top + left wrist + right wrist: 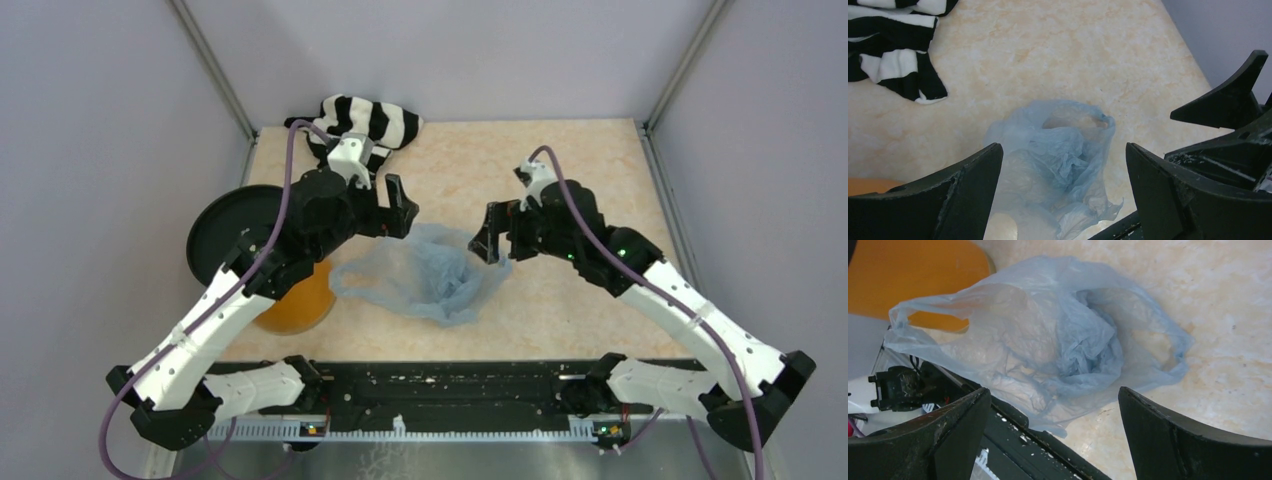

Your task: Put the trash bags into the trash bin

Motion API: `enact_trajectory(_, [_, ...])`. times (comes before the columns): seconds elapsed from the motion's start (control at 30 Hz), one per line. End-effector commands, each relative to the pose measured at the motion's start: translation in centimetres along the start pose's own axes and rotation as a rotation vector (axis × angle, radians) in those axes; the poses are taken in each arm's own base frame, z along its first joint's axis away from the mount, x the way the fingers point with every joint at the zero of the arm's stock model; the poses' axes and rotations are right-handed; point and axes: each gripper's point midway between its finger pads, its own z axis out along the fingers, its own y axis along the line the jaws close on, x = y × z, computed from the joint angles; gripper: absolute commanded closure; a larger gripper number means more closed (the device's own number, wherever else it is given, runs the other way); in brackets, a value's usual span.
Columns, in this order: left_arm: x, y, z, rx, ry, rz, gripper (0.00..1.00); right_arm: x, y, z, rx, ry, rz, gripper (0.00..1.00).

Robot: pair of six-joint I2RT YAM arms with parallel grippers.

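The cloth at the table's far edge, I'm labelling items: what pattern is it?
The cloth has black and white stripes, clearest from the top camera.

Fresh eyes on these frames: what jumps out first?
The crumpled light-blue bag lies mid-table between the open left hand and open right hand, neither gripping it. The orange bin sits near-left, half hidden under the left arm; a black-and-white striped cloth lies at the far edge.
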Motion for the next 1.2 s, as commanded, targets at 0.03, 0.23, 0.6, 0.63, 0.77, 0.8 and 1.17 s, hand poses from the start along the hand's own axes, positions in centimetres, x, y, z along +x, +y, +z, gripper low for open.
enact_trajectory(0.03, [1.2,2.5,-0.7,-0.122,0.015,-0.031,0.02,-0.1,3.1,3.4,-0.100,-0.033,-0.004,0.03])
enact_trajectory(0.23, [2.4,3.4,-1.2,-0.156,0.035,-0.051,0.02,0.8,4.8,7.8,-0.136,-0.017,-0.002,0.04])
enact_trajectory(0.6, [3.4,3.5,-1.2,-0.162,0.066,-0.070,0.02,6.9,2.3,16.0,0.026,0.065,-0.023,0.07])
enact_trajectory(0.63, [3.5,3.4,-1.1,-0.158,0.071,-0.073,0.02,7.3,1.8,16.8,0.044,0.064,-0.025,0.08])
enact_trajectory(0.77, [3.6,2.9,-1.0,-0.135,0.081,-0.079,0.02,9.4,-0.8,19.2,0.160,0.096,-0.049,0.15])
enact_trajectory(0.8, [3.6,2.8,-1.0,-0.127,0.084,-0.078,0.02,10.0,-1.9,19.6,0.209,0.107,-0.055,0.16])
enact_trajectory(1.17, [5.7,2.5,0.1,-0.125,0.144,-0.131,0.02,9.6,-11.9,15.7,0.611,0.060,-0.063,0.29])
